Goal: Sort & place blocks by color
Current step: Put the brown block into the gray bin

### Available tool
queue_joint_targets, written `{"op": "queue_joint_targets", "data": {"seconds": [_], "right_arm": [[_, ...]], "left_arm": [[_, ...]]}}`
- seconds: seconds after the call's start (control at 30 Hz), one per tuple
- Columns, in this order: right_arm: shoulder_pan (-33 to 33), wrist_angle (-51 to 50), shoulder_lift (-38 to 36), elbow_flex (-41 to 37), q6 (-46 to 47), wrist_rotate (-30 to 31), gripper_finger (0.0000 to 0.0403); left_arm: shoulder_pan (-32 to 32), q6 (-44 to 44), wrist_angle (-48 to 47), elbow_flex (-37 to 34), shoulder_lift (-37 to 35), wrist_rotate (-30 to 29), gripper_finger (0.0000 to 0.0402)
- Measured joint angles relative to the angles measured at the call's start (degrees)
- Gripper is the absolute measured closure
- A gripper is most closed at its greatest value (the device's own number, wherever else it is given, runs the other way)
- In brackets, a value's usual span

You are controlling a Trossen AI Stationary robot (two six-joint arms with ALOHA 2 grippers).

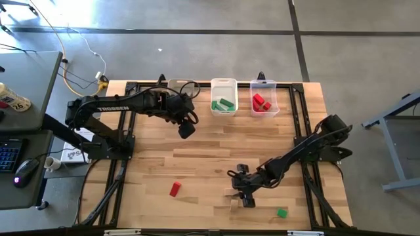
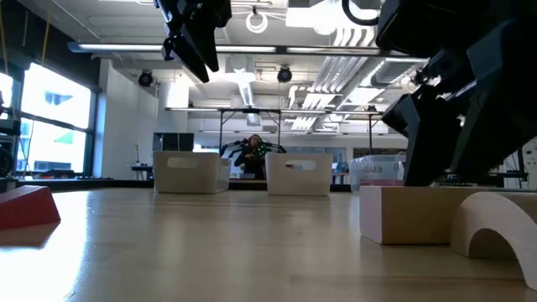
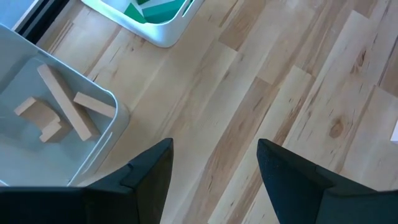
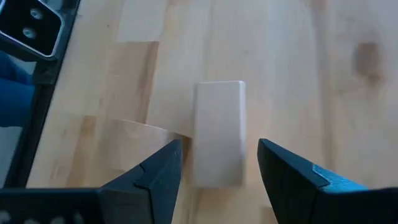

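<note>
While my left arm waits raised beside the bins at the far side of the light wooden plank table, my right arm reaches low toward the near edge. My right gripper hangs just above a plain tan rectangular wooden block, its two dark fingers spread to either side of the block and not touching it. A tan arch-shaped wooden block lies against that block's side; in the low view the two pieces and stand together on the tabletop.

My left gripper is spread wide with nothing between its fingers, over bare table just beside a translucent plastic bin that holds tan wooden planks and small tan pieces. Next along the far edge, a white plastic bin holds green wooden blocks, and a third clear plastic bin holds red wooden blocks.

Two blocks lie loose on the table: a red wooden block near the front left, well apart from both grippers, and a small green wooden cube near the front right, close to my right gripper.
</note>
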Motion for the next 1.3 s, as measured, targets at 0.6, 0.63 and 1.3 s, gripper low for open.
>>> {"op": "queue_joint_targets", "data": {"seconds": [0.6,0.63,1.3], "right_arm": [[-0.56,2.39,4.82,-0.03,0.65,-0.87,0.0233],[-0.64,2.75,5.11,0.00,1.31,-1.41,0.0244],[-5.40,3.40,0.93,-0.04,5.15,1.94,0.0301]], "left_arm": [[0.00,0.00,0.00,0.02,0.00,-0.07,0.0183],[0.00,0.00,0.07,0.02,0.00,-0.07,0.0183],[0.00,1.57,0.20,0.02,0.00,-0.13,0.0183]]}}
